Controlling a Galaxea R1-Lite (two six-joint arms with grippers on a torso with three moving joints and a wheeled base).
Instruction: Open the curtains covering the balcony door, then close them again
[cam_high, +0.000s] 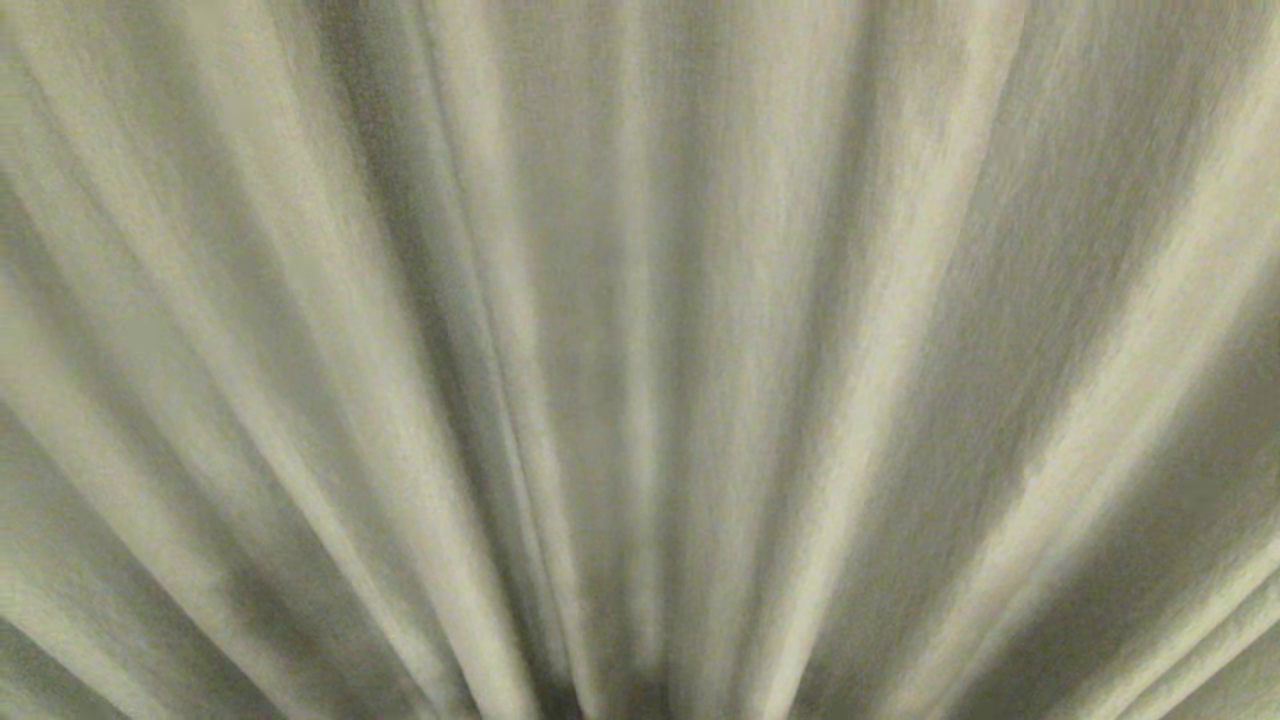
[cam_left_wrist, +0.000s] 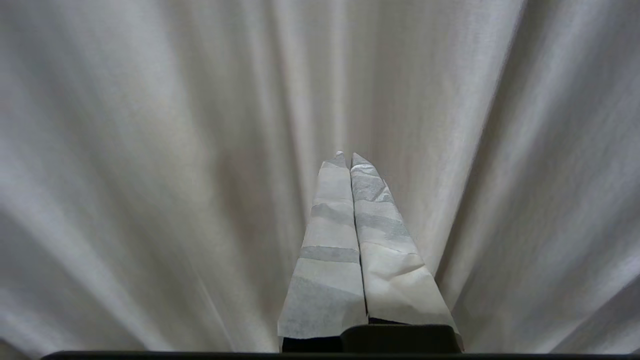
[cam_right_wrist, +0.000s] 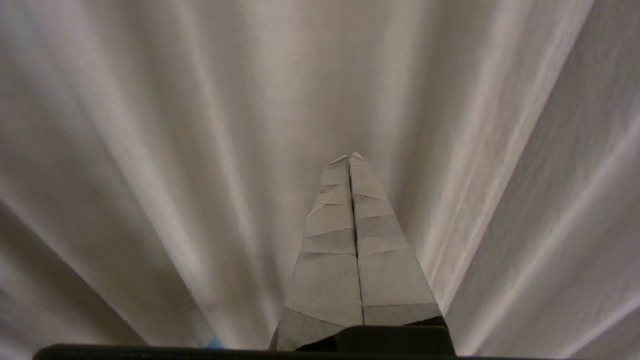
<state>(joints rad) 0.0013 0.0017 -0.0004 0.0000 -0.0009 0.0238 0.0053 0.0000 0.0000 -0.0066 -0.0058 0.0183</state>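
Both pairs of jaws were pressed together with nothing between them. Seen from the left wrist, the left gripper (cam_left_wrist: 348, 156) pointed at the curtains (cam_left_wrist: 150, 175), its two tape-wrapped fingers (cam_left_wrist: 330, 240) meeting along a thin dark seam; whether the tips touched the fabric could not be told. From the right wrist, the right gripper (cam_right_wrist: 352, 156) was held the same way, its wrapped fingers (cam_right_wrist: 330, 260) flush against each other and aimed at pale folds of the curtains (cam_right_wrist: 150, 150).

Only the wrist views showed any part of the robot. The head view held neither arm nor gripper; it was filled edge to edge by the curtains (cam_high: 640, 300), thick beige-grey woven cloth hanging in long pleats that fanned outward toward the upper corners and drew together at the lower middle. That view alone showed the coarse weave and the warmer beige tone; in the wrist views the cloth looked whiter and smoother.

In all three views the drapes were drawn shut across everything behind them, so no glass, frame or floor showed through.
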